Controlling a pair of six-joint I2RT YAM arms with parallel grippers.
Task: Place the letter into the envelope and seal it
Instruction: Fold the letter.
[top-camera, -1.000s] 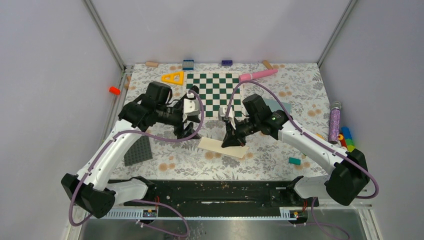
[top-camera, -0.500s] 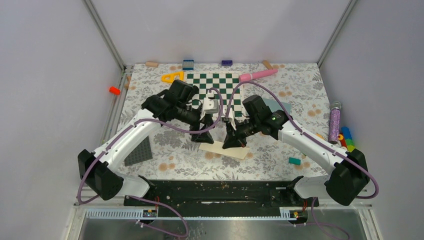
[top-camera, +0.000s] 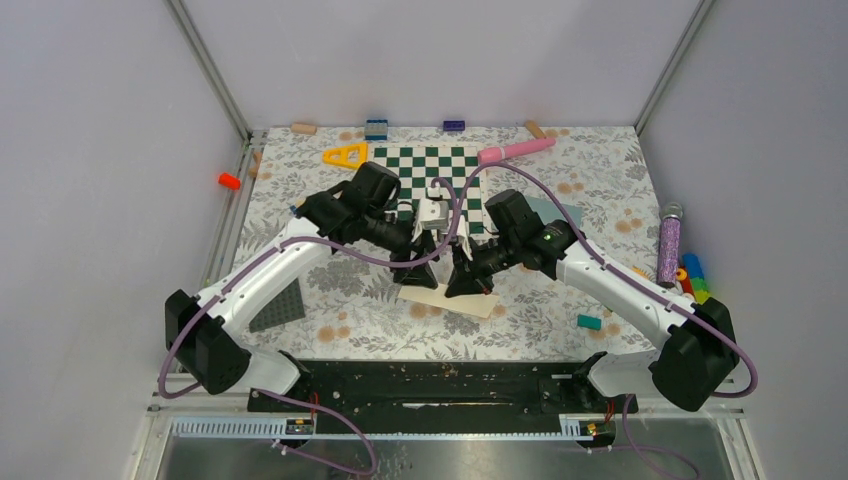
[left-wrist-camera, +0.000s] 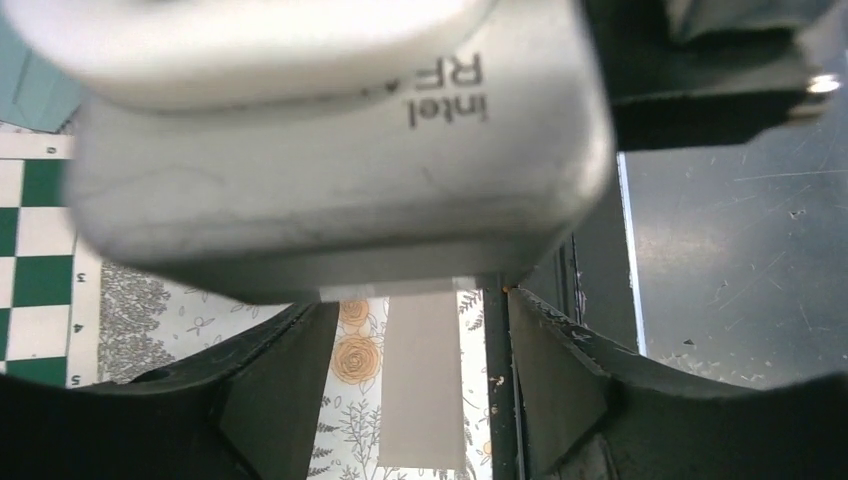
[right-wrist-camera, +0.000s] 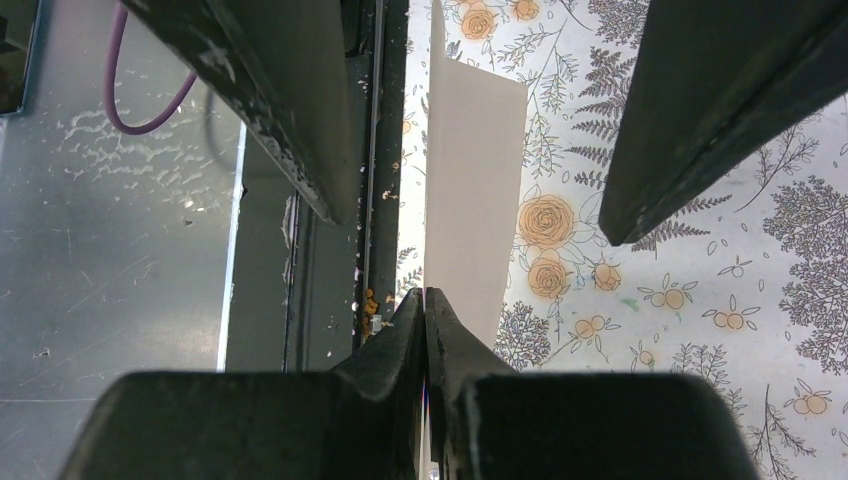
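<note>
The letter (top-camera: 440, 299), a cream folded sheet, is held up above the floral table in front of the chessboard. My right gripper (top-camera: 468, 287) is shut on its right part. In the right wrist view the jaws (right-wrist-camera: 425, 305) pinch the sheet's raised edge and the letter (right-wrist-camera: 472, 190) stretches away from them. My left gripper (top-camera: 417, 277) hangs open over the letter's left part. In the left wrist view a strip of the letter (left-wrist-camera: 425, 390) stands between the spread fingers (left-wrist-camera: 270, 400), apart from both. The teal envelope (top-camera: 549, 209) peeks out behind the right arm.
The green-white chessboard (top-camera: 430, 170) lies behind both grippers. A dark grey baseplate (top-camera: 276, 302) sits at the left, with a yellow triangle (top-camera: 346, 155) and a pink stick (top-camera: 515, 150) at the back. A purple glitter tube (top-camera: 668, 243) and a teal block (top-camera: 589, 321) lie at the right.
My left arm has swung right from beside the baseplate, and its open gripper now straddles the letter's left part. The right gripper has stayed shut on the letter.
</note>
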